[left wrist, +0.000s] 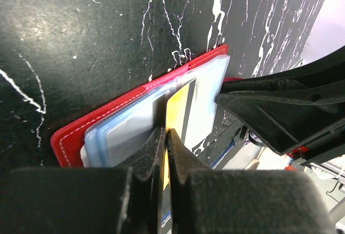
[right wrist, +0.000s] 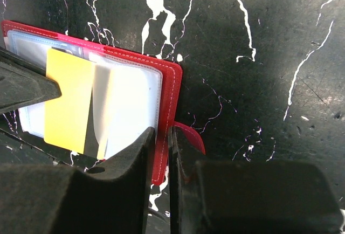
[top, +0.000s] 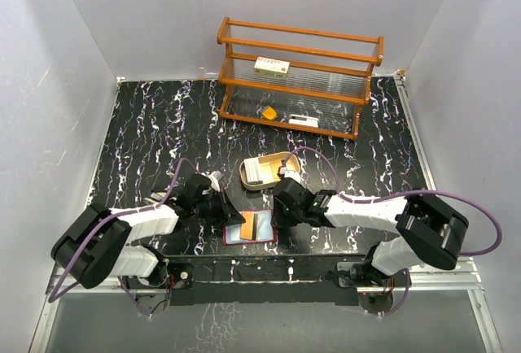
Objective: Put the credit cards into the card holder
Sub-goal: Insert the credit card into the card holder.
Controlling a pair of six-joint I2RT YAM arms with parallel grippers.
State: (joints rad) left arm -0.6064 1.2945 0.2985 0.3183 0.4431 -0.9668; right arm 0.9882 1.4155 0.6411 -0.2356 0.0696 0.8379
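The red card holder (top: 264, 240) lies open near the table's front edge, its clear bluish pockets up; it also shows in the left wrist view (left wrist: 97, 121) and the right wrist view (right wrist: 171, 88). My left gripper (left wrist: 166, 137) is shut on a yellow card (left wrist: 178, 107) and holds its edge at a pocket; the card shows orange-yellow in the top view (top: 247, 226) and in the right wrist view (right wrist: 67, 99). My right gripper (right wrist: 161, 137) is shut on the holder's red right edge, pinning it. More cards (top: 257, 172) lie in the tan oval tray (top: 283, 158).
A wooden rack (top: 299, 76) stands at the back with a white box with red marks (top: 272, 66) on its shelf, an orange wedge (top: 268, 113) and a small white item (top: 304, 119) below. The table's front edge lies just beyond the holder.
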